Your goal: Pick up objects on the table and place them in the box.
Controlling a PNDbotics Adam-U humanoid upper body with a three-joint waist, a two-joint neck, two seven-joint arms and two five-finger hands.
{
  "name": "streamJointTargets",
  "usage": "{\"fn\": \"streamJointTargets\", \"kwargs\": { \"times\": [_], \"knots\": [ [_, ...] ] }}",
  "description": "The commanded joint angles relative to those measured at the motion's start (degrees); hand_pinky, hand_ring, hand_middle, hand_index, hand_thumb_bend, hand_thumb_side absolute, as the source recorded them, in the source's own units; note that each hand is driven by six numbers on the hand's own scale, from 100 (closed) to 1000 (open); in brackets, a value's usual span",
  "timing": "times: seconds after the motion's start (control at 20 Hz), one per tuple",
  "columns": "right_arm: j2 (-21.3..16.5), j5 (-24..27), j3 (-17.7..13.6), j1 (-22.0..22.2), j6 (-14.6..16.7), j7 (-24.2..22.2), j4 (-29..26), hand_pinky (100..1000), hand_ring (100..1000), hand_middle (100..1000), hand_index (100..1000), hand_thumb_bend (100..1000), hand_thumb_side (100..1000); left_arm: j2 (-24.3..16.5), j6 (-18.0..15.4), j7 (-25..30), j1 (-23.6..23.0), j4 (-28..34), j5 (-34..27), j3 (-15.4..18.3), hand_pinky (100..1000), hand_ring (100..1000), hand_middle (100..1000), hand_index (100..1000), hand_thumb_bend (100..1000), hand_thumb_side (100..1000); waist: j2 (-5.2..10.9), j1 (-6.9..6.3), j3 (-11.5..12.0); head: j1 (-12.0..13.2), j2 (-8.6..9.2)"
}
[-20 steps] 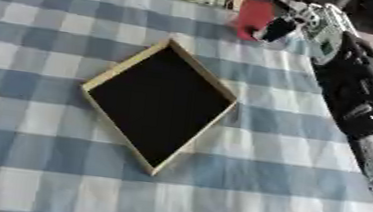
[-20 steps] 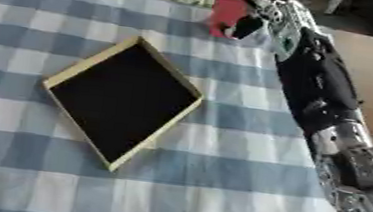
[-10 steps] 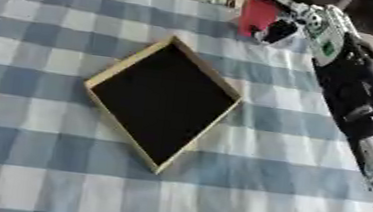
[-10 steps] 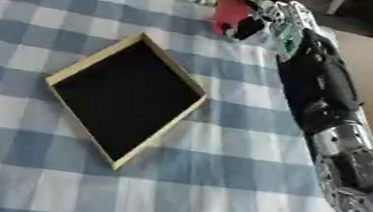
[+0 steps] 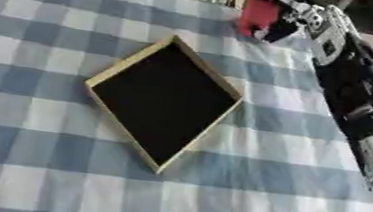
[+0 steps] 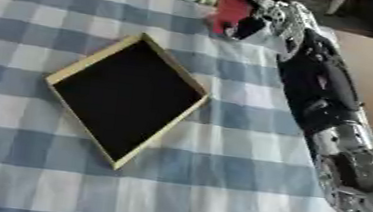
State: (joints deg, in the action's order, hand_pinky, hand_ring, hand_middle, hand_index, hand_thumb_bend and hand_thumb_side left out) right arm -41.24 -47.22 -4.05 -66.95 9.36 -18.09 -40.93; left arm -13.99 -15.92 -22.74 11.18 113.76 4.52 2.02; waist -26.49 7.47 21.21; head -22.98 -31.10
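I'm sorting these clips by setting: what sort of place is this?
Probably an indoor test or demo table rather than a lived-in home. A blue checked tablecloth covers it, with just an empty tan-rimmed box laid out, and the right hand holds a red object at the far edge.

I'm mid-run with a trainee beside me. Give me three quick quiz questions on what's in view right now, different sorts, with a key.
1. True or false: the box already holds an object.
2. Multiple choice: where is the red object? A) inside the box B) at the far edge of the checked tablecloth, at the right hand C) near the bottom edge of the view
3. Fill in: the arm reaching across the table comes in from the view's ____ side.

Key
1. False: only its dark inside shows.
2. B: the right hand's fingers are curled round it, beyond the box's far corner.
3. Right. The left hand shows in neither view.
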Motion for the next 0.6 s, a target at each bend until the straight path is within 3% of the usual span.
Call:
{"fn": "streamJointTargets", "kwargs": {
  "times": [0.05,0.25,0.6],
  "knots": [
    [-1.22,0.59,-0.06,-0.56,-0.29,3.14,-1.24,431,473,407,698,100,100,-0.32,0.09,0.2,0.41,0.83,0.14,0.04,682,722,593,606,100,766,1.13,-0.56,0.07,-0.4,0.61],
    [-1.36,0.8,0.35,-0.62,-0.17,5.14,-1.88,356,432,382,676,100,100,-0.38,0.1,0.3,0.46,0.83,0.09,0.05,683,723,594,606,100,765,1.3,-0.63,-0.02,-0.44,0.34],
    [-2.61,2.46,1.7,-0.76,0.86,4.46,-5.54,352,430,380,672,100,100,-0.6,0.28,0.41,-0.26,0.83,-0.01,0.22,684,724,595,607,100,761,2.59,-1.26,-1.16,0.02,-1.2]
  ]
}}
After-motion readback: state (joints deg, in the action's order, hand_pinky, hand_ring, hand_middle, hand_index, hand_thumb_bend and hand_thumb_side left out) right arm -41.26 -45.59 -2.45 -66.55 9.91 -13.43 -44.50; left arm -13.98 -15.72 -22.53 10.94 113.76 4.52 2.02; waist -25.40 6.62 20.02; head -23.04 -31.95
